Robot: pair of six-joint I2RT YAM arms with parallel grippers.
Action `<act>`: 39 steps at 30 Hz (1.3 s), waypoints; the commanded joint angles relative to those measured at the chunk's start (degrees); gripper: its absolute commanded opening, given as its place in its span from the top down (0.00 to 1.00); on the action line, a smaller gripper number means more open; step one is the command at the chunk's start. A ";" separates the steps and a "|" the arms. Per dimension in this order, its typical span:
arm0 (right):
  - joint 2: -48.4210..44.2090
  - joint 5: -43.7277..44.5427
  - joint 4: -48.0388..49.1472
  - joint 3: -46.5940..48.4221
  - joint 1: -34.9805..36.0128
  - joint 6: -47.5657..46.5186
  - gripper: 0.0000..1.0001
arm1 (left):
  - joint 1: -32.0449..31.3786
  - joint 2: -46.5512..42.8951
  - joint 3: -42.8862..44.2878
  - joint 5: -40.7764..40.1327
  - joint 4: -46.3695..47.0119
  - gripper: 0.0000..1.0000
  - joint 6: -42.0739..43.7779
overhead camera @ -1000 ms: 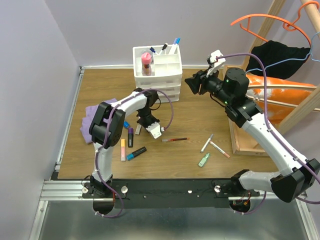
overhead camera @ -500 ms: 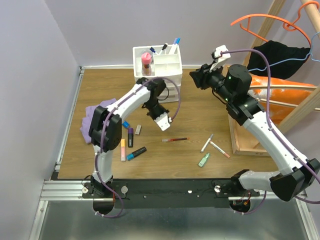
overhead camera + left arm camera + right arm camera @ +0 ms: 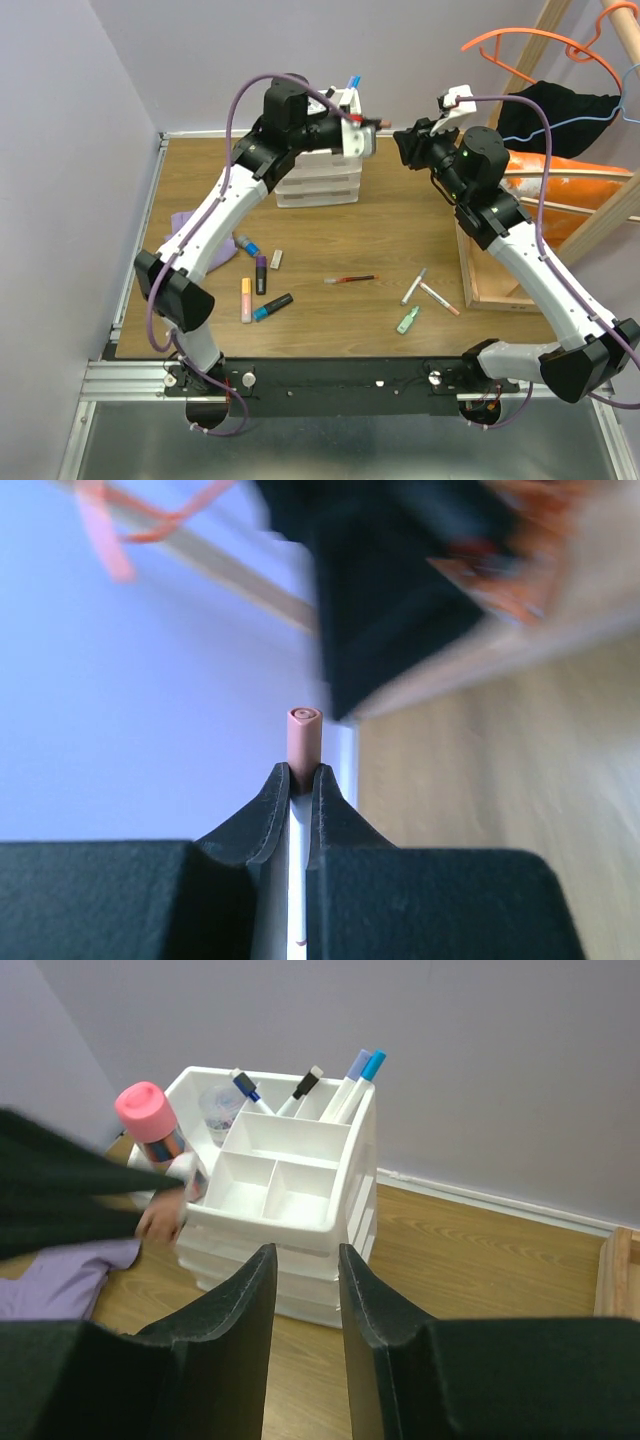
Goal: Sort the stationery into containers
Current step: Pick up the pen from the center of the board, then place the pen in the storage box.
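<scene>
Left gripper (image 3: 366, 124), pen (image 3: 304, 736) now at organiser (image 3: 318, 190)

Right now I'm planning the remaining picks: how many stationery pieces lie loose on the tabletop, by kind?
Slim pens: 3
Thick markers and highlighters: 5
Small white piece: 1
Total loose: 9
Not counted, held in the left claw: pink-ended pen: 1
</scene>
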 commanded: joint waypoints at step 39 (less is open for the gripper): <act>4.96 -0.85 2.96 -0.55 -3.29 3.77 0.63 | 8.60 34.94 24.34 -27.59 36.18 1.00 -43.48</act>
